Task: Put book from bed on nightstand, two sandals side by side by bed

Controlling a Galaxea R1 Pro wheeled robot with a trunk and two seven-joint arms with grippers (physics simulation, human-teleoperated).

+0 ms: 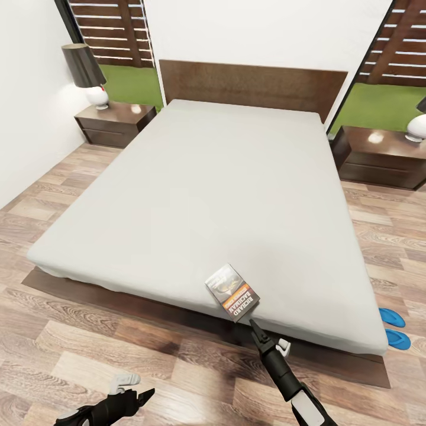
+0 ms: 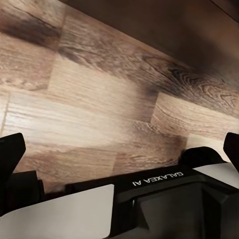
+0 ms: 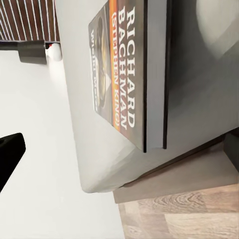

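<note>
The right gripper (image 1: 253, 323), seemingly open, reaches the book (image 1: 233, 291) at the bed's (image 1: 201, 195) foot edge; close squarely on its overhanging corner. The left gripper (image 1: 142, 397) hangs open, empty.

You are looking down over the bed (image 1: 195, 177), whose pale mattress sits bare except for the book (image 1: 233, 291) at its near edge. Your right gripper (image 1: 252, 323) reaches up to the book's lower corner. Your left gripper (image 1: 142, 397) hangs low over the wood floor (image 1: 71, 343). The two sandals (image 1: 393, 327) lie beside the bed's right side. A nightstand (image 1: 115, 123) with a lamp (image 1: 89, 74) flanks each side of the headboard.
</note>
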